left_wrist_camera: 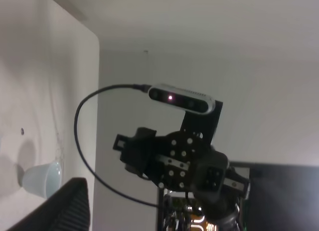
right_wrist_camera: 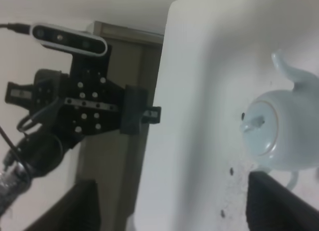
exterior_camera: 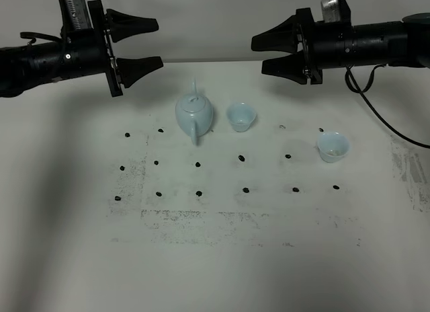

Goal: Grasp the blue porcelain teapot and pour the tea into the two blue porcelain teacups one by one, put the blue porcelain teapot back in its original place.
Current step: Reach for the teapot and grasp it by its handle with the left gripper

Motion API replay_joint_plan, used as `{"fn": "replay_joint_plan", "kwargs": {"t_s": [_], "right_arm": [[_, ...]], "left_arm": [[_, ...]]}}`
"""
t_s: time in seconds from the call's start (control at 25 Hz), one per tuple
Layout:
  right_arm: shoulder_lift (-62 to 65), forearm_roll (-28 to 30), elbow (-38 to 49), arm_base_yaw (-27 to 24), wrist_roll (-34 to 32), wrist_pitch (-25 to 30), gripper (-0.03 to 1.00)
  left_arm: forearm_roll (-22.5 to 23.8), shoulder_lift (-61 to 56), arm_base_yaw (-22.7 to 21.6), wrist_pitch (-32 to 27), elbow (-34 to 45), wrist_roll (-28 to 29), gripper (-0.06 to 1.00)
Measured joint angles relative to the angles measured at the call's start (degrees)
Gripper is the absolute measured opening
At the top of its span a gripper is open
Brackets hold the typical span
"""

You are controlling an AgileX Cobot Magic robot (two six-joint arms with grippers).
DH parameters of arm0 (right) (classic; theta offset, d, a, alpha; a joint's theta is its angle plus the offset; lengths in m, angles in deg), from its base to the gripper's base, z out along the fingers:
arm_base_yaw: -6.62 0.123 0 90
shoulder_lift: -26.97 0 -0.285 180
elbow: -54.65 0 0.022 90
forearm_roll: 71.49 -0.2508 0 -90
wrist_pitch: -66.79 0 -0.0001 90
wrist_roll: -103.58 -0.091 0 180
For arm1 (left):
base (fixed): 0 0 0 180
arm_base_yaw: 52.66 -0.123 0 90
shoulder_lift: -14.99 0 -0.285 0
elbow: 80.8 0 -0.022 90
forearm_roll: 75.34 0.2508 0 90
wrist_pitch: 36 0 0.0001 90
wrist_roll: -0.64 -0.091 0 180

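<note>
Pale-blue porcelain on white table | your left gripper above the table, fingers spread wide, holding nothing | you have one teapot upright left of centre, handle toward near edge | two cups: first teacup just beside teapot, second teacup well apart, rightward | your right gripper fingers parted, empty

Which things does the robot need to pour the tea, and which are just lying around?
Needed for the job:
- blue teapot
- teacup next to it
- other teacup, off to the right
- left end effector and right end effector, both open and empty

Just there:
- black dots marked on the table
- black cable
</note>
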Motion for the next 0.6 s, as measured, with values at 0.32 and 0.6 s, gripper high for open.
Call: {"fn": "replay_joint_plan", "kwargs": {"t_s": [0.32, 0.6], "right_arm": [[6.2, 13.9, 0.0, -2.9, 0.8, 0.1, 0.59], [16.7, 29.2, 0.0, -6.2, -3.8, 0.1, 0.59]], "left_arm": [[10.0, -6.9, -2.1, -0.3, 0.0, -0.2, 0.60], [28.4, -18.3, -5.6, -0.4, 0.0, 4.3, 0.60]]}}
